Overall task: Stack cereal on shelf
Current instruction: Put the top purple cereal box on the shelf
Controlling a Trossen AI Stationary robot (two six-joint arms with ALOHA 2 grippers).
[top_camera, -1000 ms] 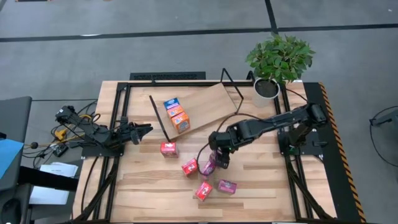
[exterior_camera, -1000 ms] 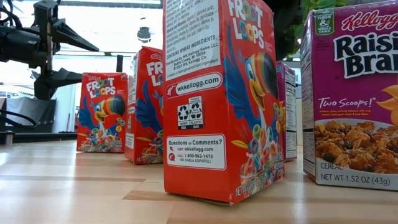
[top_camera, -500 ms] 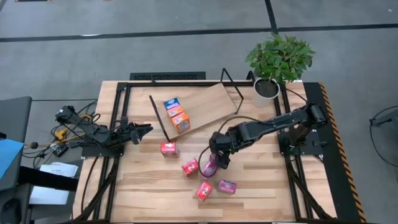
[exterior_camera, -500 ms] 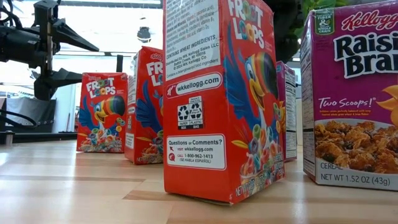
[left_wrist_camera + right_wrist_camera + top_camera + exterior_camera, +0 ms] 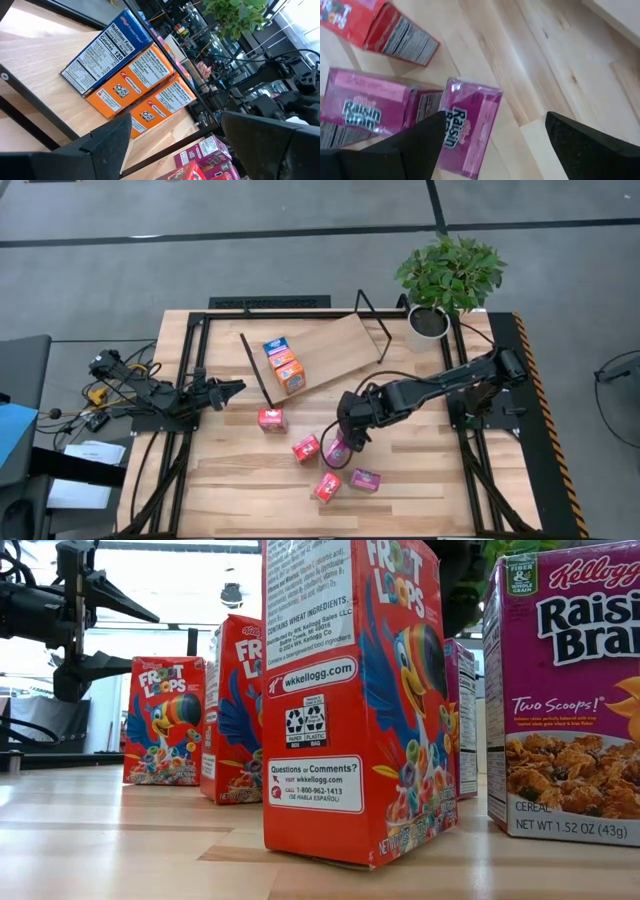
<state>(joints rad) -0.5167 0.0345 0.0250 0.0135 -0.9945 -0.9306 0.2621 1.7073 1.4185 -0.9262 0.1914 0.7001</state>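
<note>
now the right gripper hangs with its fingers spread wide directly over an upright magenta box, nothing between them. that box stands in the loose cluster on the table, on the near side of the shelf, where a blue box and two orange ones already sit in a row. another magenta box looks very close beside it, so a skewed descent could tip either one. the left gripper waits open beside the shelf's left end.
</note>
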